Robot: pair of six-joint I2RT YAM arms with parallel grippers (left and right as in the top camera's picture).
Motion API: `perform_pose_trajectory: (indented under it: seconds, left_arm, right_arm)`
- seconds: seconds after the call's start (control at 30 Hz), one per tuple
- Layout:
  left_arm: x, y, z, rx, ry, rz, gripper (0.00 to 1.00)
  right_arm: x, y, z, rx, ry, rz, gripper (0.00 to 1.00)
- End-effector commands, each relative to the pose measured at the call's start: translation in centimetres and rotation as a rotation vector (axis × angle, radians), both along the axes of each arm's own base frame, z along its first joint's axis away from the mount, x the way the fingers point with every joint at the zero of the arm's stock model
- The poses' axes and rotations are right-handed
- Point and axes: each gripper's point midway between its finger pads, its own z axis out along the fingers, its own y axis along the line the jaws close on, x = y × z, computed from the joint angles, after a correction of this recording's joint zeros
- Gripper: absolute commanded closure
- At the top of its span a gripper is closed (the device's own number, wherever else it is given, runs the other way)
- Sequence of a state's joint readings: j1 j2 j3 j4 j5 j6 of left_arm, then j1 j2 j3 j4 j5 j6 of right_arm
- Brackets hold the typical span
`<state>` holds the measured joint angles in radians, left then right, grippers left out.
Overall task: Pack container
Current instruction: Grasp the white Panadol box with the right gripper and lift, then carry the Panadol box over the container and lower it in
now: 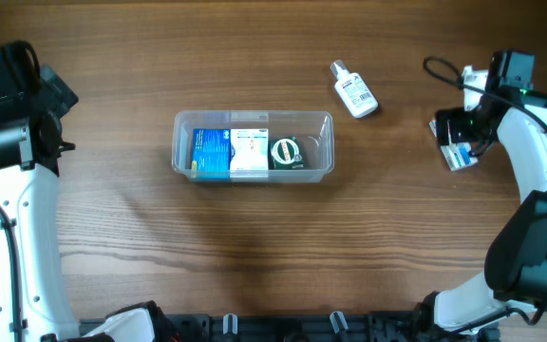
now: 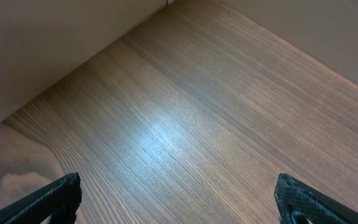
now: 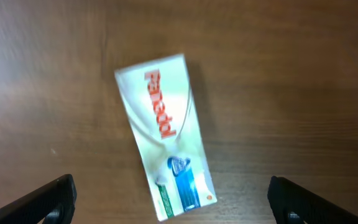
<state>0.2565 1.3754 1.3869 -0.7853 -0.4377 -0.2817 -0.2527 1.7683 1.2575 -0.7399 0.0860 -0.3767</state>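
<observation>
At the table's (image 1: 254,247) right side, the right end effector (image 3: 171,190) hangs spread wide over a white Panadol box (image 3: 163,134) lying flat. Mid-table, the clear container (image 1: 319,142) holds a blue box (image 1: 211,152), a white box (image 1: 248,152) and a dark green box. At the far left, the left end effector (image 2: 176,190) is spread above the wood. Farthest back lies a spray bottle (image 1: 353,88).

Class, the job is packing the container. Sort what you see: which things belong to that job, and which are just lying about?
Job: container, already holding a blue box, a white box and a dark green box; Panadol box under the open right end effector.

Lying about: spray bottle, loose on the table, though it may be packed later.
</observation>
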Motion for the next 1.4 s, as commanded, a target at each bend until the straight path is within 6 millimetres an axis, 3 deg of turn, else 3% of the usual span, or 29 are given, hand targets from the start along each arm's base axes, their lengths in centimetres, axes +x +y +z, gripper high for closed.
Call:
perform_pose_trajectory:
  seconds: [0.0, 0.53, 0.67, 0.8, 0.87, 0.93, 1.03, 1.13, 1.2, 1.37]
  left_arm:
    - [-0.2, 0.3, 0.5, 0.020, 0.000, 0.004, 0.00]
    - [-0.2, 0.3, 0.5, 0.020, 0.000, 0.004, 0.00]
    - [-0.2, 0.3, 0.5, 0.020, 0.000, 0.004, 0.00]
    - [-0.2, 0.3, 0.5, 0.020, 0.000, 0.004, 0.00]
    - [-0.2, 0.3, 0.5, 0.020, 0.000, 0.004, 0.00]
    - [-0.2, 0.3, 0.5, 0.020, 0.000, 0.004, 0.00]
    - [-0.2, 0.3, 0.5, 0.020, 0.000, 0.004, 0.00]
    - [-0.2, 0.3, 0.5, 0.020, 0.000, 0.004, 0.00]
    - [-0.2, 0.3, 0.5, 0.020, 0.000, 0.004, 0.00]
    - [-0.2, 0.3, 0.5, 0.020, 0.000, 0.004, 0.00]
  right_arm:
    - [-1.3, -0.3, -2.8, -0.004, 0.067, 0.108, 0.00]
    - [-1.0, -0.7, -10.5, 0.033, 0.074, 0.131, 0.00]
    - [-0.7, -0.9, -11.1, 0.033, 0.064, 0.092, 0.01]
    - [0.9, -1.4, -9.0, 0.030, -0.011, 0.022, 0.14]
    - [1.4, -1.7, -7.6, 0.019, -0.039, 0.018, 0.38]
    - [1.7, -2.2, -6.4, -0.005, -0.068, -0.023, 0.50]
    - [2.1, -2.6, -4.3, -0.022, -0.120, -0.058, 0.50]
    - [3.3, -2.1, -0.4, -0.008, -0.240, -0.130, 0.50]
    - [4.4, -0.7, 2.4, 0.012, -0.316, -0.112, 0.50]
    - [6.3, 7.0, 9.5, 0.086, -0.493, 0.050, 0.50]
